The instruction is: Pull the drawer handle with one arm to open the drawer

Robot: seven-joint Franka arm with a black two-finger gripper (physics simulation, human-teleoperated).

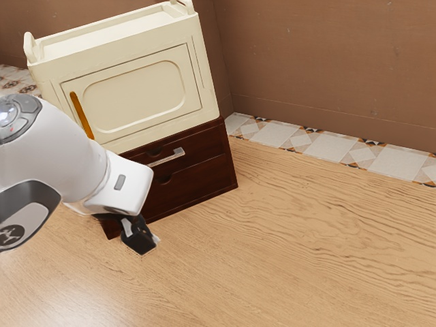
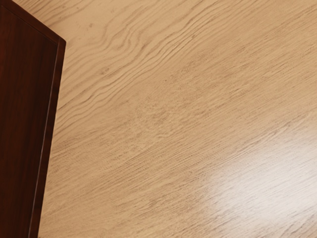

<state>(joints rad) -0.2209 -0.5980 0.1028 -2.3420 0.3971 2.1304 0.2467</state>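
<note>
At ten o'clock in the exterior view, the cabinet (image 1: 153, 92) is plain cream, its bar (image 1: 80, 113) orange-yellow. The drawers (image 1: 204, 174) are deep red-brown, the handle (image 1: 170, 157) silvery. At nine, the arm (image 1: 65, 146) is glossy white with grey; towards seven, the gripper (image 1: 140, 241) is black with pale patches. The wall (image 1: 327, 61) at one is dull brown. Tiles (image 1: 320, 148) at three mix off-white, orange and dark diamonds. The table (image 1: 306, 252) at five is tan, streaked with wavy brown grain.
</note>
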